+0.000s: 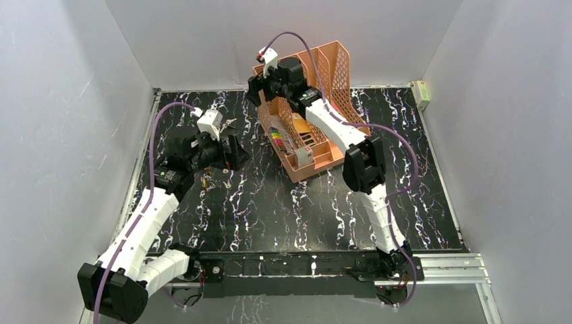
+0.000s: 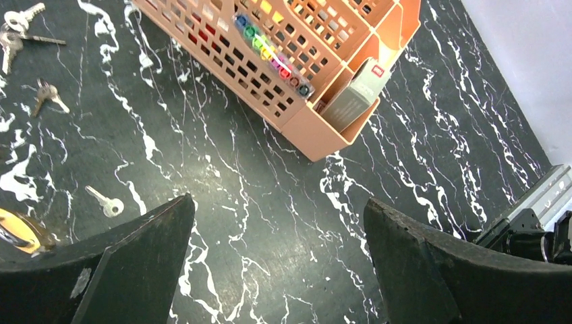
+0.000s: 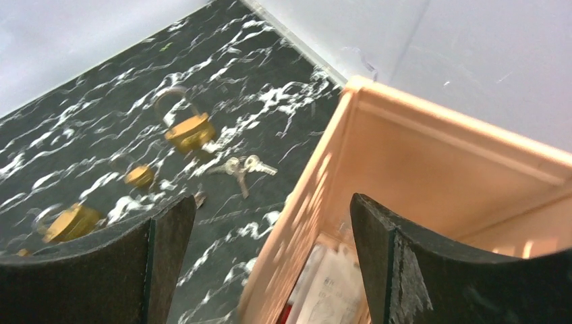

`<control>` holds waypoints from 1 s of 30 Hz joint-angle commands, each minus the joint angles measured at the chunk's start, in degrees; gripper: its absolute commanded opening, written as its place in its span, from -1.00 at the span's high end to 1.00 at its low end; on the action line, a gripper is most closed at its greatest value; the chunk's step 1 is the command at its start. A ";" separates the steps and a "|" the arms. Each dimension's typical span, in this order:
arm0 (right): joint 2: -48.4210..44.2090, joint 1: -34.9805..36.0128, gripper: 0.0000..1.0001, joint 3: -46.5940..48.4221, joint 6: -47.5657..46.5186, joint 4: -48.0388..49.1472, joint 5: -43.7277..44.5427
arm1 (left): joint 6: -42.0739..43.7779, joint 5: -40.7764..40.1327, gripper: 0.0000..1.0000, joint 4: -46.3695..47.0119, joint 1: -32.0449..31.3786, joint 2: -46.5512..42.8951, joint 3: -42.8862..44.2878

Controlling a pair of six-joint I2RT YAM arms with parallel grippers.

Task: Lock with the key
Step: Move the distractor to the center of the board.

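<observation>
Three brass padlocks lie on the black marbled table in the right wrist view: one with a raised shackle (image 3: 185, 129), a small one (image 3: 139, 175) and one at the left (image 3: 67, 221). A bunch of keys (image 3: 243, 165) lies beside them. The left wrist view shows a single silver key (image 2: 104, 201), two key bunches (image 2: 20, 20) (image 2: 47, 94) and a padlock's edge (image 2: 17, 231) behind the left finger. My left gripper (image 2: 280, 216) (image 1: 233, 154) hangs open over bare table. My right gripper (image 3: 270, 216) (image 1: 255, 91) is open and empty, above the organizer's far left corner.
An orange mesh desk organizer (image 1: 317, 101) (image 2: 297, 128) (image 3: 405, 155) stands at the back centre, holding coloured pens (image 2: 273, 54) and a grey box (image 2: 354, 94). White walls enclose the table on three sides. The arms' base rail (image 1: 303, 266) runs along the near edge.
</observation>
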 commanded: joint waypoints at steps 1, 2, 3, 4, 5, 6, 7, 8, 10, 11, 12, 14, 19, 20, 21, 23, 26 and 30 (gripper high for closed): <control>-17.13 -0.32 -0.86 -7.82 1.41 5.89 -8.95 | -2.06 0.03 -0.90 2.86 -0.25 -2.46 -2.54; -21.00 -0.27 -0.86 -11.42 1.95 4.85 -9.13 | -2.31 -0.11 -0.89 3.31 -0.23 -2.46 -3.11; -26.91 -0.31 -0.86 -15.35 2.04 3.38 -9.03 | -2.44 -0.41 -0.90 3.61 -0.25 -2.45 -3.61; -31.70 -0.31 -0.86 -20.06 2.03 2.38 -9.05 | -2.47 -0.58 -0.90 4.06 -0.27 -2.53 -4.05; -36.20 -0.30 -0.86 -24.88 1.96 1.80 -8.91 | -2.67 -0.74 -0.90 4.77 -0.21 -2.62 -4.46; -41.45 -0.30 -0.86 -31.11 2.02 1.74 -8.52 | -2.73 -0.92 -0.92 5.28 -0.27 -2.71 -4.66; -46.13 -0.28 -0.87 -37.37 2.03 1.80 -7.78 | -2.67 -1.11 -0.94 5.62 -0.23 -2.65 -4.63; -51.17 -0.26 -0.87 -43.35 2.10 1.28 -6.13 | -2.47 -1.30 -0.95 5.69 -0.22 -2.31 -4.32; -59.21 -0.31 -0.88 -53.64 2.00 -2.81 -0.57 | -1.58 -1.70 -0.96 4.95 -0.17 -0.87 -3.07; -62.17 -0.31 -0.89 -58.07 2.13 -5.91 2.79 | -1.12 -1.89 -0.96 4.35 -0.11 0.50 -2.23; -64.41 -0.27 -0.89 -61.98 2.74 -9.21 5.81 | -0.69 -1.93 -0.96 3.85 0.01 1.42 -1.45; -67.23 -0.26 -0.89 -69.61 5.21 -15.55 11.09 | -0.27 -1.91 -0.96 3.38 0.29 2.81 -0.14; -68.34 -0.37 -0.88 -80.76 14.31 -22.68 12.56 | -0.23 -1.71 -0.97 2.46 1.16 3.70 2.65; -67.65 -0.42 -0.87 -82.10 15.42 -22.29 12.09 | -0.34 -1.55 -0.97 2.33 1.21 3.70 3.02; -66.71 -0.40 -0.86 -83.15 16.22 -21.46 11.96 | -0.55 -1.48 -0.97 2.19 1.29 3.70 3.28; -64.08 -0.41 -0.86 -83.97 16.67 -19.13 12.19 | -1.47 -1.54 -0.97 1.93 1.31 3.58 3.55; -57.93 -0.39 -0.84 -82.19 16.22 -16.47 12.65 | -3.70 -1.76 -0.97 2.06 1.35 2.38 2.80; -50.99 -0.41 -0.82 -77.96 16.61 -14.00 15.25 | -5.79 -1.15 -0.97 1.44 1.31 0.64 1.48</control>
